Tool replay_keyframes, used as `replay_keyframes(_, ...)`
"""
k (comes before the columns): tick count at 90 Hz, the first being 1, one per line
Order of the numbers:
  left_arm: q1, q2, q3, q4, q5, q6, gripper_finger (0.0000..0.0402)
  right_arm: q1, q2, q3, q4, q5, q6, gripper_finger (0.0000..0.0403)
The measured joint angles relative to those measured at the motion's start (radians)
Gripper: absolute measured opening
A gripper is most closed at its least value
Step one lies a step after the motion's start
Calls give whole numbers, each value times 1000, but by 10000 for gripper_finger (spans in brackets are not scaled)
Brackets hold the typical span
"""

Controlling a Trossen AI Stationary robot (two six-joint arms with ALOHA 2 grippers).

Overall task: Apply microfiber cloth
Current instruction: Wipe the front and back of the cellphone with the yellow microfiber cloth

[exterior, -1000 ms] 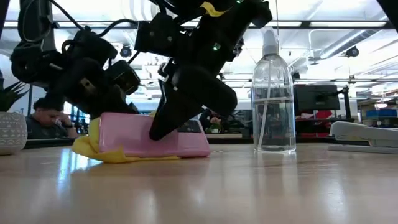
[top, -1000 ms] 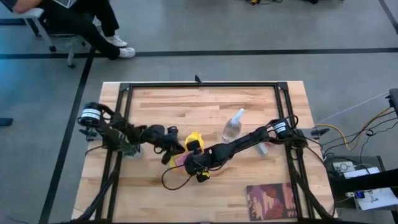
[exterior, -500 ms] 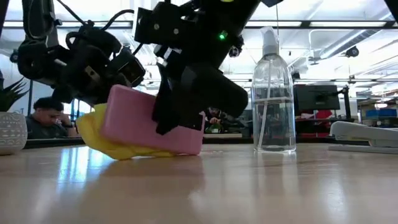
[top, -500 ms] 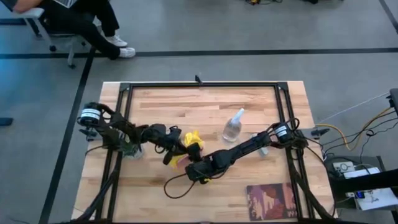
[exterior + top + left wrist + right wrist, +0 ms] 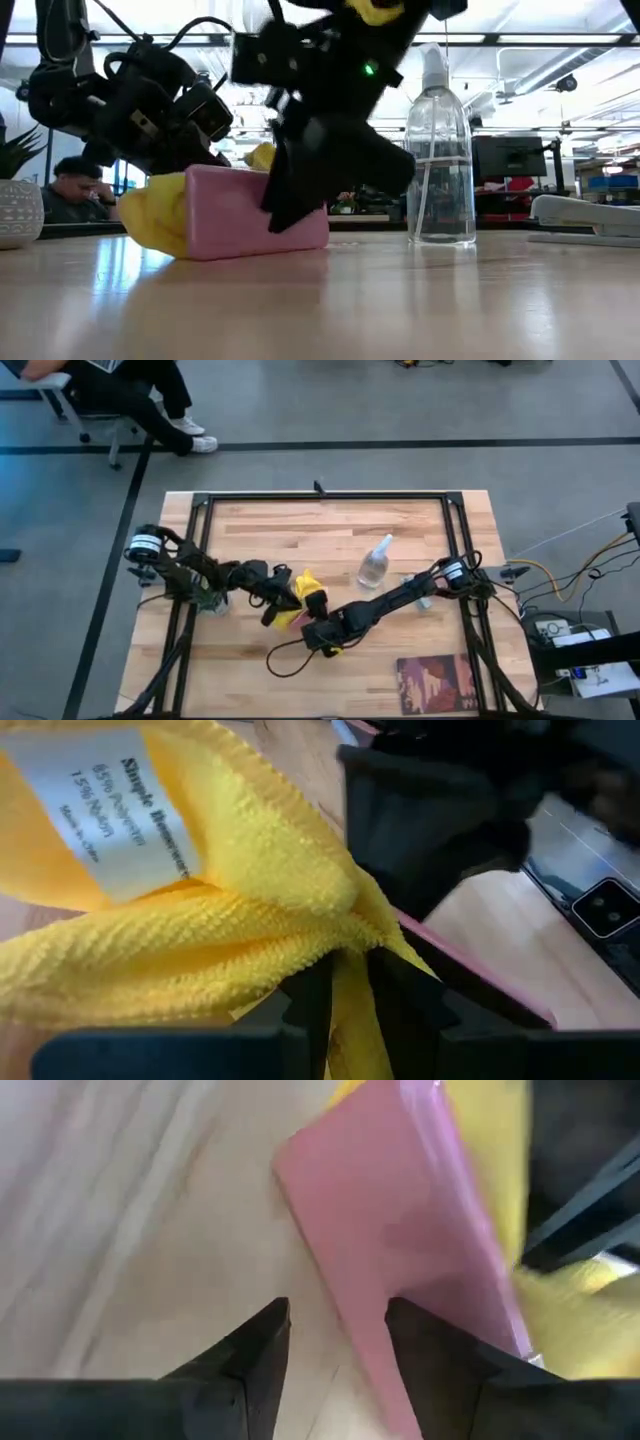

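Observation:
The yellow microfiber cloth (image 5: pixel 307 582) lies bunched at the table's middle, and its white label (image 5: pixel 100 810) faces up. My left gripper (image 5: pixel 345 995) comes from the left and is shut on it. A pink-backed phone (image 5: pixel 255 212) stands on one long edge on the table, leaning against the cloth (image 5: pixel 155 210). My right gripper (image 5: pixel 335 1340) reaches in from the right, open, with both fingers on the pink-back side of the phone. My left gripper pinches a bunched fold of the cloth (image 5: pixel 350 955) between its two fingers; how many layers it has, I cannot tell. The rest of the cloth spreads slack beyond the fingers, under and against the phone. My right gripper has one finger (image 5: pixel 430 1350) against the phone's pink back at its near end (image 5: pixel 395 1320). A strip of bare wood shows between the other finger (image 5: pixel 262 1345) and the phone. The fingers slant down from the right.
A clear spray bottle (image 5: pixel 374 563) stands upright right of the phone. A dark red book (image 5: pixel 435 683) lies at the near right corner. A black cable (image 5: pixel 285 658) loops on the table near my right gripper. A white pot (image 5: pixel 18 212) stands at the left.
The phone has tipped from leaning at a slant on the cloth to standing on its long edge. My right gripper has gone a little toward the near edge with it. The cloth has bunched up higher beside and behind the phone.

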Motion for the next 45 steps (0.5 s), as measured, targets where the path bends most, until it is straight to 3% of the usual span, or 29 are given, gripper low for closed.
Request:
replay_keyframes(16,0,0,0,0,-1,0,59,15,0,-7,-2,47,-6,171)
replay_keyframes(34,0,0,0,0,-2,0,59,69,0,-7,-22,299,-105,193)
replay_keyframes(45,0,0,1,0,-2,0,59,79,0,-7,-22,354,-145,210)
